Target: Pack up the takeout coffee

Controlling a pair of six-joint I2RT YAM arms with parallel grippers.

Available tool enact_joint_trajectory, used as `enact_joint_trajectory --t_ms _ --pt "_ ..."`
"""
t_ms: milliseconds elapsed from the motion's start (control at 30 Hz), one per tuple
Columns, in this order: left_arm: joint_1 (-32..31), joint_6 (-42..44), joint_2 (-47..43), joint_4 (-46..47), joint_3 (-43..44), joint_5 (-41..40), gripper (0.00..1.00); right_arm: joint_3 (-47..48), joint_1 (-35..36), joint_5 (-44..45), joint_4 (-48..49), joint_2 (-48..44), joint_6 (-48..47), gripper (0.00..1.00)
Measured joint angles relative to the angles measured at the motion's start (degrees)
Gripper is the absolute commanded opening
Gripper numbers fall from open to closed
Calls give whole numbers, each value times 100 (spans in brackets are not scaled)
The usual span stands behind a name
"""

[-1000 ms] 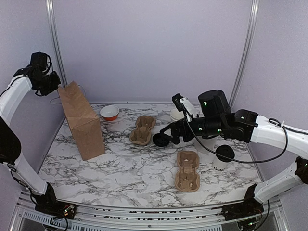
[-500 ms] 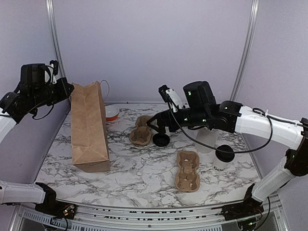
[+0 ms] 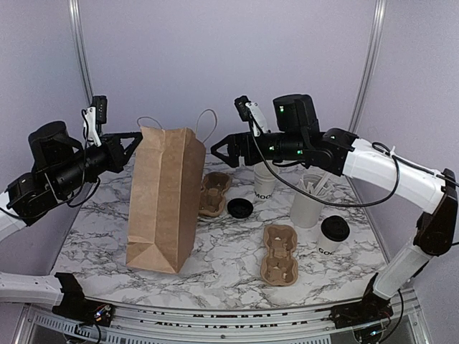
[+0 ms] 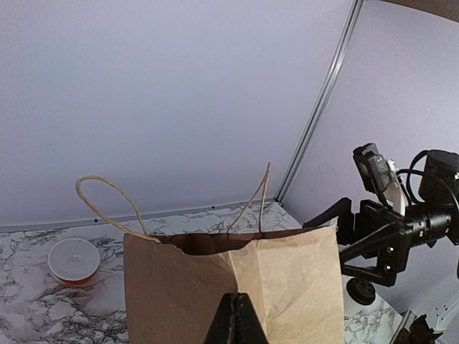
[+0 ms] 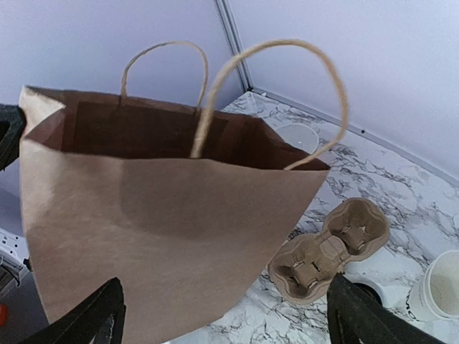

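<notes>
Your left gripper (image 3: 136,139) is clenched on the rim of the upright paper bag (image 3: 166,204); your right gripper (image 3: 217,150) hangs released beside it. The takeout coffee (image 3: 334,233) stands on the table (image 3: 215,261).

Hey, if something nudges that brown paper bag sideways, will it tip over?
Probably tippy: the brown paper bag stands tall on a narrow base. Its thin, creased walls would likely flex rather than resist. The left gripper, pinched on its upper wall, should steady it somewhat.
</notes>
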Motion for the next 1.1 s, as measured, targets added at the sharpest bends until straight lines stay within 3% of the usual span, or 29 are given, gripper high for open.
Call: enact_joint_trajectory --t_ms 433,500,733,867,1100 --pt "-841 -52 -1084 372 -1132 170 1 -2 -378 -649 26 9 369 95" --pt "-931 -140 -1281 282 -1248 258 16 4 -378 -734 26 31 402 95" --pt "-1014 -531 -1814 -313 -1427 455 49 0 -378 -844 22 66 411 94" --pt "-1014 -682 -2120 -684 -1434 422 63 -59 -363 -863 7 66 422 94" --pt "-1014 -837 -2343 -1362 -1311 114 76 -81 -162 -837 -146 68 391 94"
